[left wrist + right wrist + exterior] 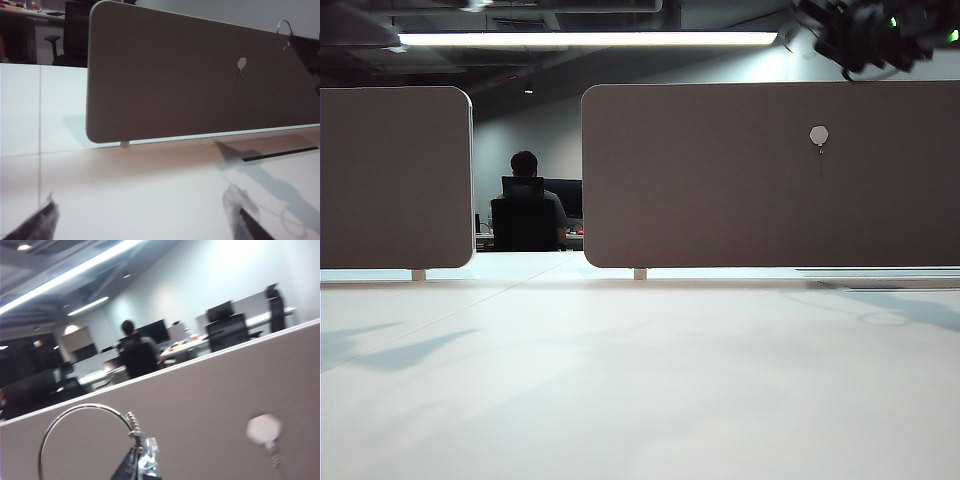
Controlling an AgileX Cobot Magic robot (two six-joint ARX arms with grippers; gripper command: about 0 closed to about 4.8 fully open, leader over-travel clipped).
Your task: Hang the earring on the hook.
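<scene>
The earring (pixel 92 405), a large thin silver hoop, stands up from my right gripper (pixel 141 462), which is shut on its clasp end. The hook (pixel 263 429), a pale hexagonal knob with a short prong beneath, sits on the brown panel (pixel 200 405) a little to the side of the hoop. In the left wrist view the earring (pixel 285 20) hangs near the panel's upper edge, above and beside the hook (pixel 242 63). In the exterior view the right arm (pixel 870 35) is high above the hook (pixel 819 135). My left gripper (pixel 142 217) is open and empty, high over the white table.
A second brown panel (pixel 395 175) stands to the left, and a seated person (pixel 525 200) shows through the gap between the panels. The white table (pixel 620 380) stretches in front of them. A dark slot (pixel 280 154) runs along the table at the panel's foot.
</scene>
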